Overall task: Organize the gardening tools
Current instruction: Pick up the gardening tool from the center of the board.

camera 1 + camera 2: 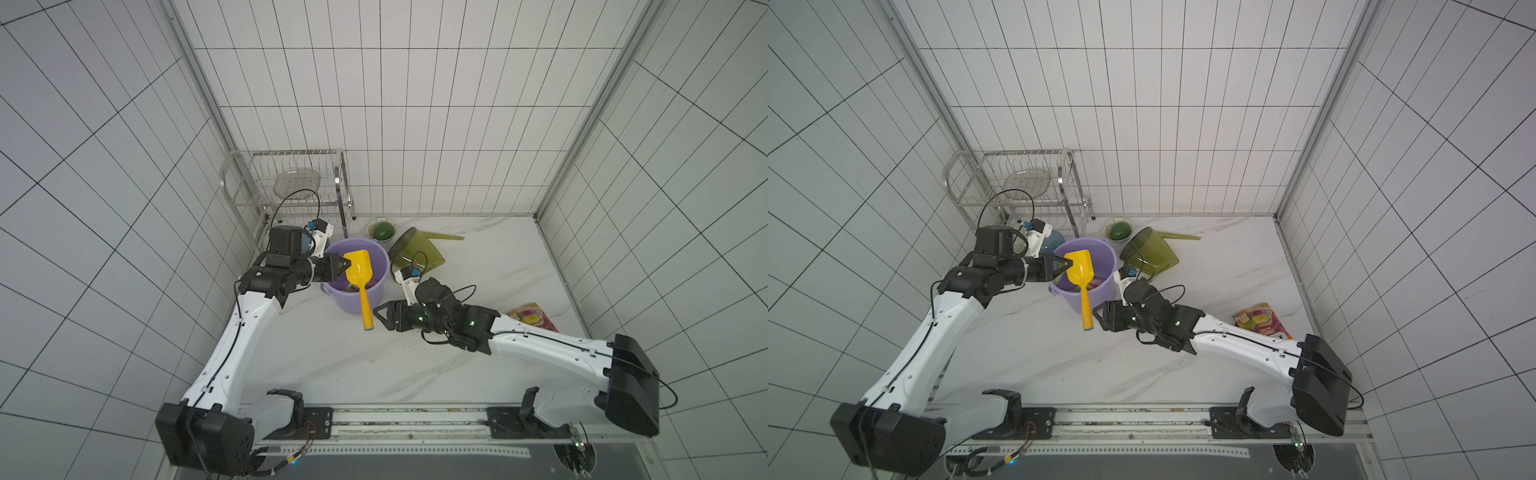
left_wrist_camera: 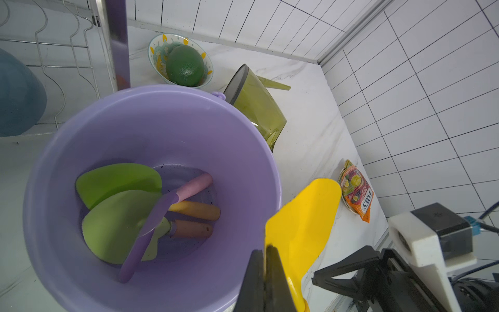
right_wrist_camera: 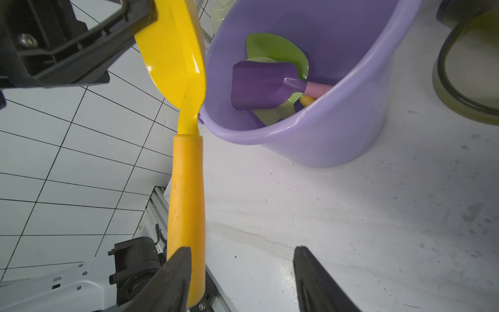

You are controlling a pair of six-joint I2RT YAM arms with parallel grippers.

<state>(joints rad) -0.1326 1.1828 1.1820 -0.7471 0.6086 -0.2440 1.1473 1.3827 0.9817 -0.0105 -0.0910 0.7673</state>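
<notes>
**A:** Where is the left gripper (image 1: 343, 266)?

**B:** Over the near-left rim of the lavender plastic bucket (image 1: 348, 302), pinched tight on the side edge of the yellow plastic scoop (image 1: 358, 268). The blade hangs above the bucket's mouth. The handle slopes out past the front rim.

**A:** How will it handle?

**B:** Light and stiff, I'd judge, but glossy, and a pinch on a thin edge lets it swivel. The thick matte handle looks the surer hold.

**A:** What's inside the bucket?

**B:** Three tools lie on the bottom: a bright-green plastic trowel (image 2: 118, 181), a pale-green spade with a wooden handle (image 2: 116, 224), and a purple plastic scoop with a pink handle (image 3: 256, 83).

**A:** And the right gripper (image 1: 380, 318)?

**B:** It is in front of the bucket, jaws wide apart, gripping nothing. The yellow scoop's handle end sits just beside one finger; I can't tell whether they touch.

**A:** Further right?

**B:** The olive translucent watering can (image 1: 415, 251) appears tipped on its side, just beside the bucket's far-right wall — hollow and probably light. Its open rim looks the easiest hold.
</notes>
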